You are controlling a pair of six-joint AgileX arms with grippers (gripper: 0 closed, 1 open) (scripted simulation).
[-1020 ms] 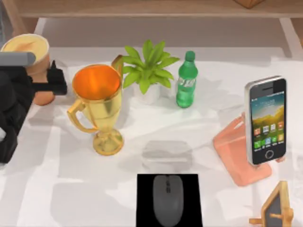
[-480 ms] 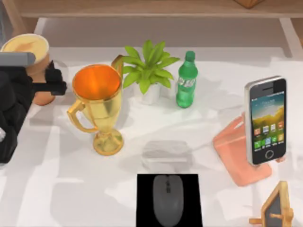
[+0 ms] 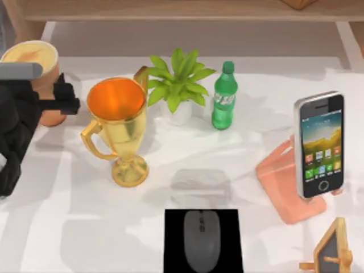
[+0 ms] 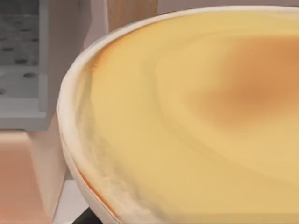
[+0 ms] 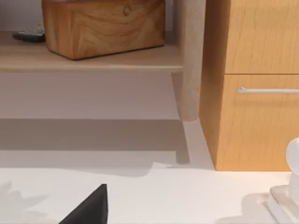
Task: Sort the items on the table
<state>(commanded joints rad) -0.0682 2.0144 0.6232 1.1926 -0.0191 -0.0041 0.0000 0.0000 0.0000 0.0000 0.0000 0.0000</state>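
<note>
Left gripper (image 3: 54,103) reaches rightward at the table's far-left side.

Even, bright light; soft grey shadows mottle the wide white tabletop (image 3: 85,227), thrown toward four o'clock, without glare.

Wooden box (image 5: 103,27) sitting on a shelf (image 5: 88,60) — wood cabinet (image 5: 252,84) with a silver drawer handle (image 5: 267,90) beside it, pale counter (image 5: 177,198) below, dark wedge (image 5: 88,210) poking in.
</note>
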